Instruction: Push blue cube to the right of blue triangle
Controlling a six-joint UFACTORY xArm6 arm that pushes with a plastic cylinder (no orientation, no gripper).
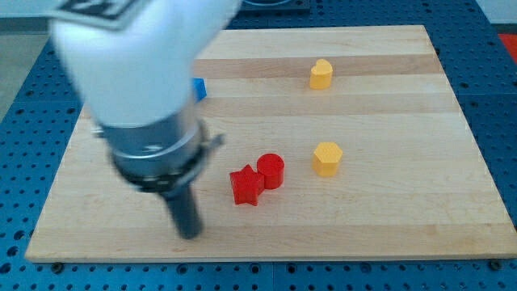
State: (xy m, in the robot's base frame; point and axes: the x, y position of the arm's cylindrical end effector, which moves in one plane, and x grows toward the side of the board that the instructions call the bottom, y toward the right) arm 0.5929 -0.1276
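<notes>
No legible writing: only a blurred black-and-white pattern atop the arm housing at the view's upper left. Arm stands near-vertical, no hand fitted; my tip moves fast just above the tabletop left of the red star block, holding nothing. Blue block, shape unclear, peeks from behind the housing, well above the tip.

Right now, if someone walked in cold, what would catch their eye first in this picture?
The big blurred white arm fills the view's upper left, ending in a dark rod whose tip sits near the wooden board's bottom edge. Just right of the tip, two red blocks touch mid-board, with two yellow blocks apart further right, one above the other. Only a blue sliver peeks from behind the arm; its shape is hidden.
</notes>
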